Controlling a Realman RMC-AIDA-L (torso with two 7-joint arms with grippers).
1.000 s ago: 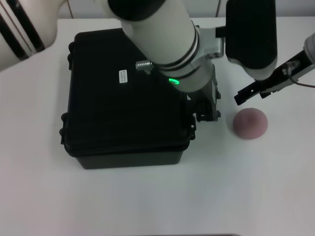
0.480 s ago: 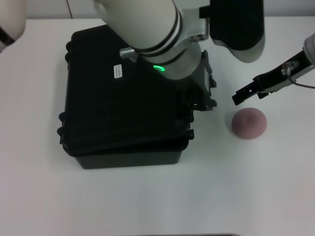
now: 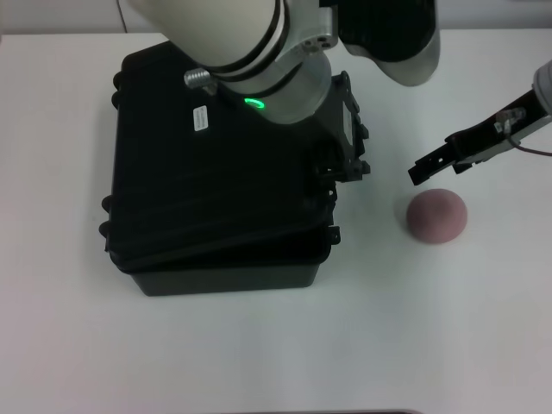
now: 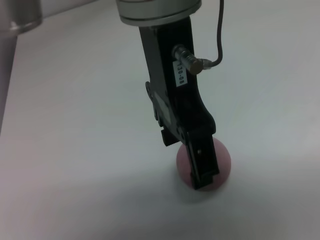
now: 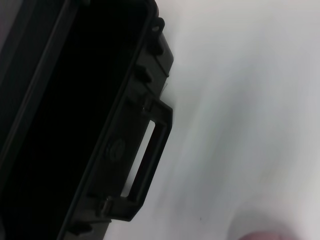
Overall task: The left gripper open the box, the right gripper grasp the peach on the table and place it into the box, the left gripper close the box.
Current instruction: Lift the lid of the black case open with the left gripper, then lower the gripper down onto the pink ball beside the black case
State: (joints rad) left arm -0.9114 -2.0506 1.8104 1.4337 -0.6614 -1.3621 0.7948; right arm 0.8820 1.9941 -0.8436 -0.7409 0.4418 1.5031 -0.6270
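Left gripper (image 3: 345,164) at box (image 3: 216,198) lid's right edge, lid cracked for loading; grip unclear. Right gripper (image 3: 420,171) hovers wide open above peach (image 3: 437,216) on worktop (image 3: 431,328), ready.

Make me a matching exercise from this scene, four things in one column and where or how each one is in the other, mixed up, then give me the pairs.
Things:
1. box lid
2. peach
3. left gripper
4. right gripper

Places or states:
A. hovering just above the peach, not touching it
B. at the box's edge on the peach side, by the lid
C. raised a crack on one side
D. resting on the table beside the box

Pairs: 1-C, 2-D, 3-B, 4-A
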